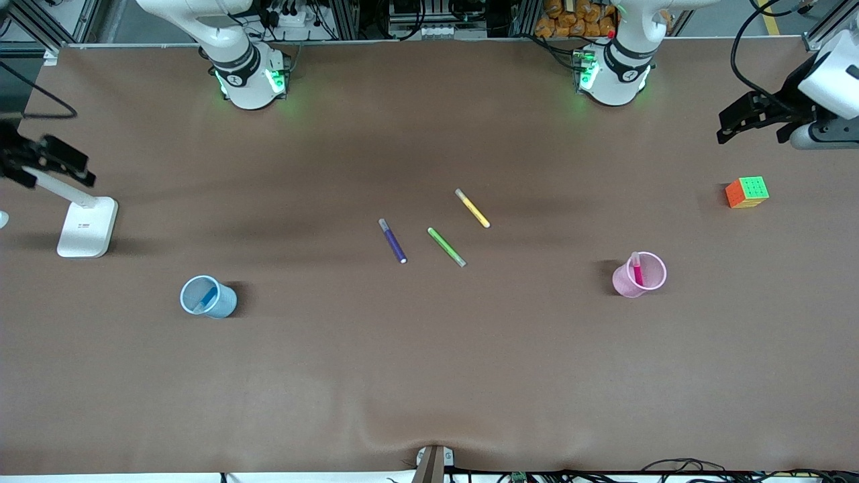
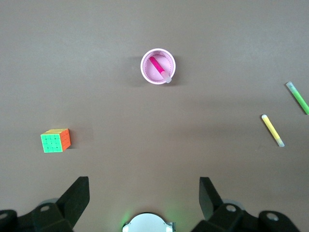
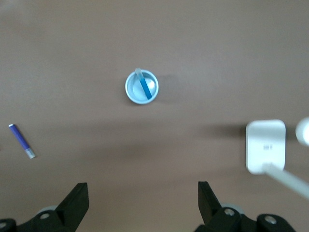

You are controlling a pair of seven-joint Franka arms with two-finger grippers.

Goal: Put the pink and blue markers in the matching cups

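1. While both arms move high up at the ends of the bench (image 1: 429,376), the pink marker (image 1: 637,270) stands tilted inside the pink cup (image 1: 652,284), its pale cap poking above the rim.
2. The pink cup sits toward the left arm's end of the bench, nearer to the front camera than the colour cube (image 1: 747,192).
3. The blue marker (image 1: 207,297) leans inside the blue cup (image 1: 225,303), which stands toward the right arm's end of the bench, nearer to the front camera than the white lamp base (image 1: 87,227).
4. Near the middle of the bench lie a purple pen (image 1: 392,241), a green pen (image 1: 447,247) and a yellow pen (image 1: 472,208), side by side and apart from one another.
5. The left end effector (image 1: 755,121) hangs over the bench's edge at the left arm's end, fingers (image 2: 77,195) spread wide and holding nothing.
6. The right end effector (image 1: 50,161) hangs over the opposite edge above the lamp, fingers (image 3: 77,199) also wide apart and holding nothing.
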